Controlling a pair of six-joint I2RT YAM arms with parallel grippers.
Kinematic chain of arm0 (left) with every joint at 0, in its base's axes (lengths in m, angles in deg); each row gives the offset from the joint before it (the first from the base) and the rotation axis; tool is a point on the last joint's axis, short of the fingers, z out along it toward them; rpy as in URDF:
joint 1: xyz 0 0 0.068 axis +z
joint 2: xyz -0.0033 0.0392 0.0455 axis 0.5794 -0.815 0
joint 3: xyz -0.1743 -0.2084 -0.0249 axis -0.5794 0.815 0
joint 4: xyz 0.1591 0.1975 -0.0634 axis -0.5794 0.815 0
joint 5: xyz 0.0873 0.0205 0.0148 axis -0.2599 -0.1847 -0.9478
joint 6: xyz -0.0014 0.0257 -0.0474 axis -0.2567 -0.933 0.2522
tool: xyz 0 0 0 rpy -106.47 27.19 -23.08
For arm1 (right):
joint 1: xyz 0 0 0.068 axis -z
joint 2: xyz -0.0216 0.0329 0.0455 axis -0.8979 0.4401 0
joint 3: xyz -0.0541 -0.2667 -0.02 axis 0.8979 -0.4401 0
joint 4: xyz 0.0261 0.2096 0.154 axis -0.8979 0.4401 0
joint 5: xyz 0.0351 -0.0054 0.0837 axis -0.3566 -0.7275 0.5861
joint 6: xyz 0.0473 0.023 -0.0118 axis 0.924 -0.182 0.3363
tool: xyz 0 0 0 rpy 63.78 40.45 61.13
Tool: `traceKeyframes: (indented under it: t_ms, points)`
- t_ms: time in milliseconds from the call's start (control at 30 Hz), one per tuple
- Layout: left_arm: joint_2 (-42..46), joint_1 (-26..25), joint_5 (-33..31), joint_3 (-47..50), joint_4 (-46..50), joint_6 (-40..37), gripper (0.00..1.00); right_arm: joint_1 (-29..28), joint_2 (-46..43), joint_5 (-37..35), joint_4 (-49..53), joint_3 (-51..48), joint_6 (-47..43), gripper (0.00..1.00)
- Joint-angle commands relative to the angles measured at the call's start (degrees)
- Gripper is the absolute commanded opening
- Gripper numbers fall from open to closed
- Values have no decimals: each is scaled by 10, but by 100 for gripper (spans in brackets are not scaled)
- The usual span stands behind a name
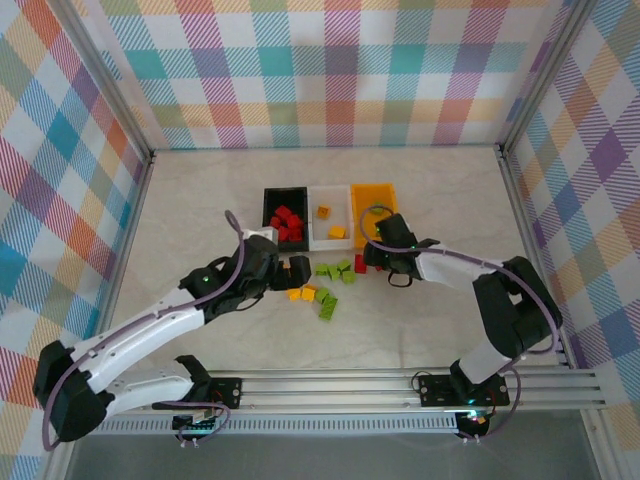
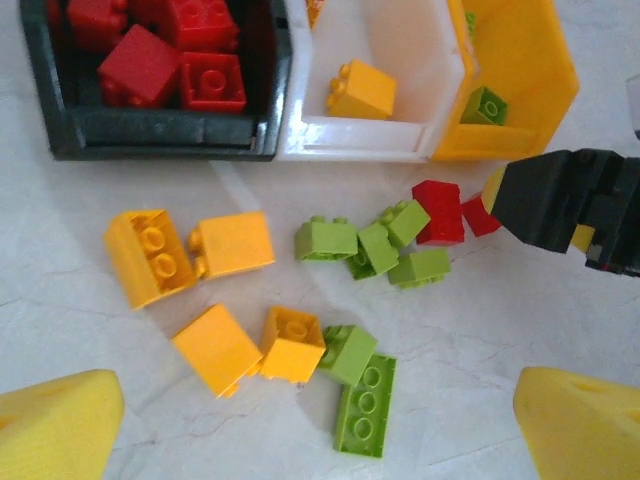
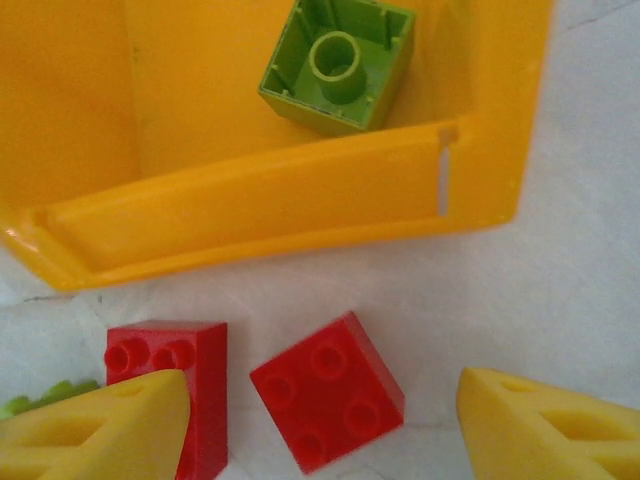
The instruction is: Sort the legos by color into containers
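Left tool (image 2: 320, 435) is being held wide open, empty, above yellow bricks (image 2: 218, 348). Right tool (image 3: 322, 440) is being held open astride red brick (image 3: 327, 400), ungripped, on desk (image 3: 565, 300).

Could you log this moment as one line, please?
left tool open | right tool open around red brick | green brick in orange bin

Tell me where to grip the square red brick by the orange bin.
Likely across two opposite side walls of the square red brick, from straight above: it lies flat, studs up, diagonal to the right hand, so rotate first.
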Motion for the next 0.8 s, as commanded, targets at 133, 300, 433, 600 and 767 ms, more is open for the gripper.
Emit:
traceKeyframes:
  t_ms: [133, 300, 433, 600, 767]
  points:
    - [69, -7, -28, 41, 26, 34, 100, 5, 41, -29, 29, 21, 24, 59]
    - [83, -7, -35, 41, 40, 30, 100, 6, 16, -57, 50, -10, 46, 53]
    - [88, -8, -35, 47, 40, 27, 100, 6, 16, -47, 51, -8, 38, 62]
    - [90, -8, -41, 51, 48, 24, 100, 8, 47, -45, 53, 7, 36, 61]
    - [96, -7, -50, 57, 54, 20, 100, 8, 45, -38, 41, 1, 20, 46]
